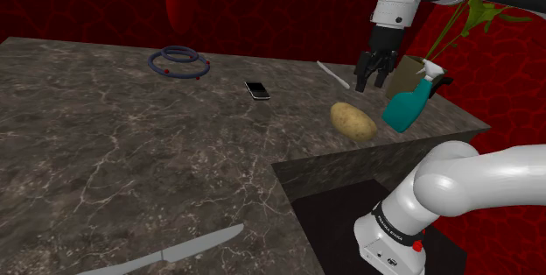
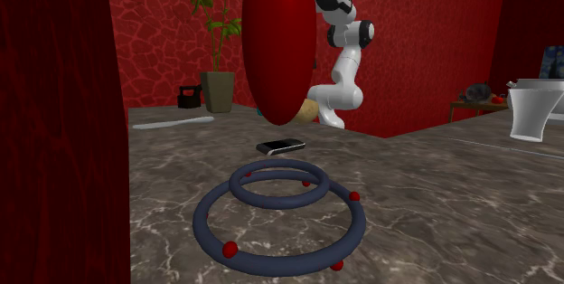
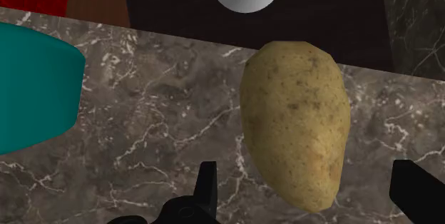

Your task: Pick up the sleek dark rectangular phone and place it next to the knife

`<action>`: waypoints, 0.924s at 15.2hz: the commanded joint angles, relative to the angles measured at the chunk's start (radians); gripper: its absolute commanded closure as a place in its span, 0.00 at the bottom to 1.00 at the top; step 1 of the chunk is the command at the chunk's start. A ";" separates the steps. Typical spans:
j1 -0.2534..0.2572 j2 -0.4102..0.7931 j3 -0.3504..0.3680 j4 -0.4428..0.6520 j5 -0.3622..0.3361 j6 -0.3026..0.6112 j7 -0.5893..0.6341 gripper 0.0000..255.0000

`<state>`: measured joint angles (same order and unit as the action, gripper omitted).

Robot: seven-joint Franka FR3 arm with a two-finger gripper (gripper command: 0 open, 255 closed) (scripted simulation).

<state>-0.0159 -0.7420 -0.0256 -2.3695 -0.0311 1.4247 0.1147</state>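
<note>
The dark rectangular phone (image 1: 256, 89) (image 2: 281, 146) lies flat on the marble counter (image 1: 131, 151), toward its far side. A grey knife (image 1: 171, 256) rests at the counter's near edge, at the shoulder view's lower left, far from the phone. My gripper (image 1: 372, 81) (image 3: 310, 194) hangs open above the counter to the right of the phone, over a tan potato (image 1: 353, 119) (image 3: 296, 130). Its fingers (image 3: 207, 187) stand wide apart with nothing between them; the potato lies below them, untouched.
A teal spray bottle (image 1: 411, 102) (image 3: 32, 94) stands just right of the potato. A slim pale utensil (image 1: 332, 74) (image 2: 172, 123) lies near a potted plant (image 2: 217, 83). Blue rings (image 1: 179, 61) (image 2: 280, 210) sit at the far left. The counter has a cut-out corner by the stand.
</note>
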 commanded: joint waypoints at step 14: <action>0.043 0.379 0.087 0.119 0.092 0.357 0.125 0.00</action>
<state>0.0236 -0.3948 0.0533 -2.2632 0.0550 1.7530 0.2285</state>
